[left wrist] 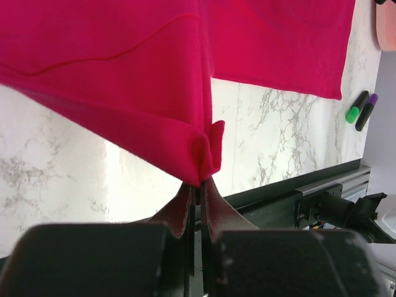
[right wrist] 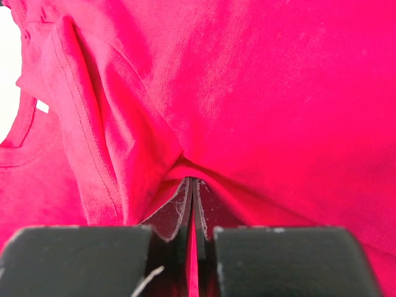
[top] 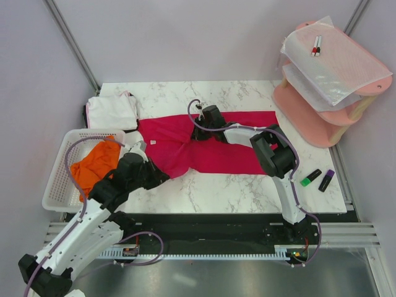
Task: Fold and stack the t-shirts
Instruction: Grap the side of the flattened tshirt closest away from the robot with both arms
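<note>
Well, the crimson-red t-shirt (top: pixel 223 145) lies spread across the middle of the marble-patterned table (top: pixel 235 185), soft matte cloth bunched into creases where it is gripped. The left gripper (left wrist: pixel 199 185) is clenched on a folded corner of the hem at about seven o'clock, the cloth doubled into a small tuck between its pads. The right gripper (right wrist: pixel 193 185) is clamped on a ridge of fabric near the shirt's middle, at about twelve o'clock, beside a stitched seam.

At ten o'clock a white t-shirt (top: pixel 111 111) sits folded into a rough square. At nine o'clock an orange t-shirt (top: pixel 93 164) lies crumpled in a white plastic mesh basket (top: pixel 59 185). A pink tiered shelf (top: pixel 309 117) stands at two o'clock, and a green highlighter (top: pixel 310 177) and a purple highlighter (top: pixel 326 180) lie side by side at four o'clock, clear of the cloth.
</note>
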Available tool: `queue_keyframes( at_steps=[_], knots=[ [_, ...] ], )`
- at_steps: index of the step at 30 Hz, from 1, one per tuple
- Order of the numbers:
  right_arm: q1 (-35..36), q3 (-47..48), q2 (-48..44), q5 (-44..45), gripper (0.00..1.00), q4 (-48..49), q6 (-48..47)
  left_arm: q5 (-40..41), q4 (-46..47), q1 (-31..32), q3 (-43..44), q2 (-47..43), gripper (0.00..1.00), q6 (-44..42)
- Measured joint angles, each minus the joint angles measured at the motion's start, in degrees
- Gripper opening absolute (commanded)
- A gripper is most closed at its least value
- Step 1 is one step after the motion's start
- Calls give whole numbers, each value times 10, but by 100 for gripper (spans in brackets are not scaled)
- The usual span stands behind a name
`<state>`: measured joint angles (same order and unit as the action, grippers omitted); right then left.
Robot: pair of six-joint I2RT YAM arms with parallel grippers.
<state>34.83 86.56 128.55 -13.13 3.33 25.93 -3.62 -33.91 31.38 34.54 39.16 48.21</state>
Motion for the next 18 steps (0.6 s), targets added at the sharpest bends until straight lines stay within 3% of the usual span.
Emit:
queue_keyframes(
  at_steps=[1,4,5,6,7,13,18],
  knots=[
    [0,0,0,-1,8,0,0,4,-14,0,1,-15,2,2],
    [0,2,4,-6,9,4,2,17,-62,0,16,-38,23,12],
    [0,4,5,-9,8,5,3,20,-75,0,21,-39,61,15],
    [0,5,7,-12,8,6,4,22,-90,0,27,-38,75,20],
    [0,6,8,-12,8,7,4,21,-118,0,34,-35,96,30],
    [0,6,9,-16,9,8,4,53,-203,0,41,-34,99,42],
    [0,6,9,-16,9,8,4,64,-206,0,41,-30,91,42]
  ],
)
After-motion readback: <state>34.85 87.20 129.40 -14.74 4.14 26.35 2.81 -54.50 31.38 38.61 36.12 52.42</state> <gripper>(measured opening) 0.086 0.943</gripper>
